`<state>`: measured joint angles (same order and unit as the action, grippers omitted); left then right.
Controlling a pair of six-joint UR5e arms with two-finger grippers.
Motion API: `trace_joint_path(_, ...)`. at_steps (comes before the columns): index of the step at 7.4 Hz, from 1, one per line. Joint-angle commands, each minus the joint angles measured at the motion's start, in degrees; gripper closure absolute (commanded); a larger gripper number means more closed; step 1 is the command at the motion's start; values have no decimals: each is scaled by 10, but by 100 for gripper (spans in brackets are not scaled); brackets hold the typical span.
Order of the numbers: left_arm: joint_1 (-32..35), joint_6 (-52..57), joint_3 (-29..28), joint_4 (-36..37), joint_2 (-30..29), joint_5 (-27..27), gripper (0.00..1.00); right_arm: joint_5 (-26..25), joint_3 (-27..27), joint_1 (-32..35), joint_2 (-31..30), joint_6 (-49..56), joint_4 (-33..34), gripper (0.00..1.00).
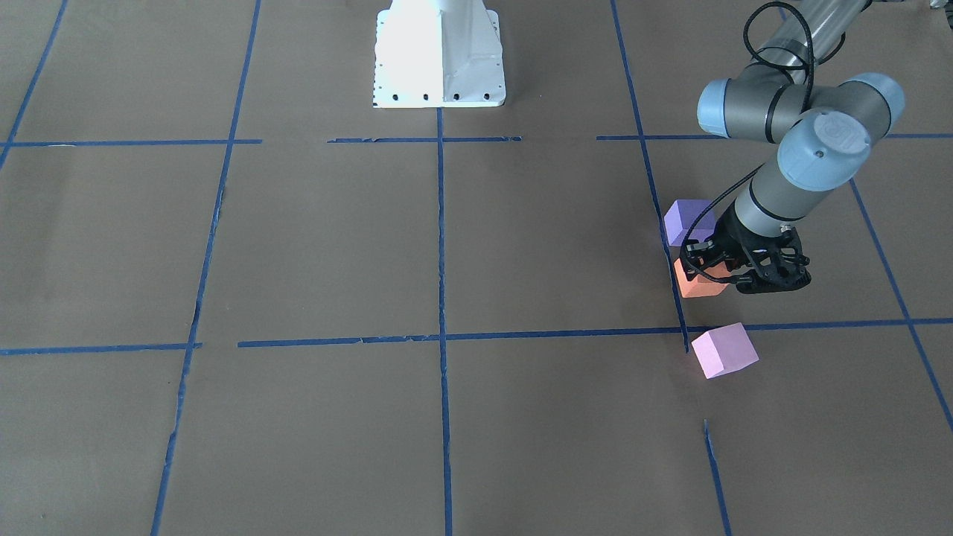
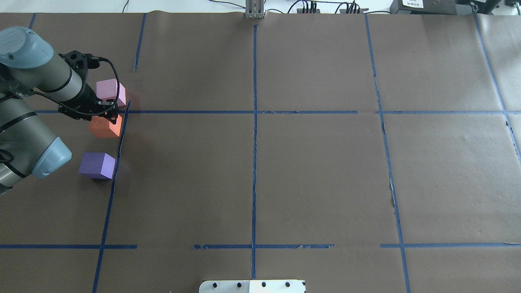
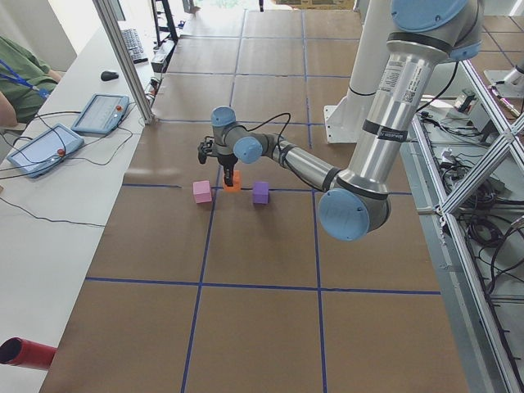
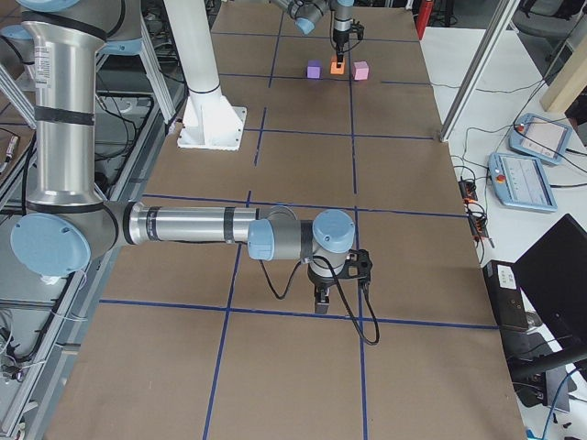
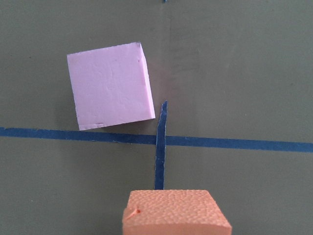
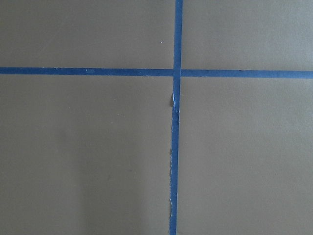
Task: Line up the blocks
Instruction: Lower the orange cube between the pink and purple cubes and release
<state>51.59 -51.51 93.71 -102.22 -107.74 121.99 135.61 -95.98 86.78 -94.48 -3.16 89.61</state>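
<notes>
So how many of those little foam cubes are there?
3, in a rough row: a purple cube nearest the robot, an orange cube in the middle held up in the left claw, and a pink cube farthest out. None seems hidden.

Robotics lab, folks: brown-papered tabletop [image 3: 262, 327] gridded in blue tape [image 2: 254, 162], teach pendants [image 3: 100, 113] on the side bench [image 3: 49, 213], aluminium framing [image 3: 127, 61], cables [image 3: 491, 270] everywhere.
</notes>
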Motion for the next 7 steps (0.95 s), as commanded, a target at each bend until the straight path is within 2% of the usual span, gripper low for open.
trace_joint_path(1, -1, 0, -22, -27, 7, 0, 100, 0, 0, 0, 0, 0, 0, 0)
trace_joint_path(3, -1, 1, -31, -39, 8, 0, 100, 0, 0, 1, 0, 0, 0, 0)
trace_joint_path(4, -1, 3, -31, -40, 9, 0, 91, -1, 1, 1, 0, 0, 0, 0)
trace_joint_path(5, -1, 18, -33, -40, 9, -1, 15, -1, 0, 1, 0, 0, 0, 0)
trace_joint_path(6, -1, 26, -33, -40, 9, -1, 0, 0, 0, 1, 0, 0, 0, 0)
trace_joint_path(7, -1, 26, -33, -40, 9, -1, 0, 0, 0, 1, 0, 0, 0, 0)
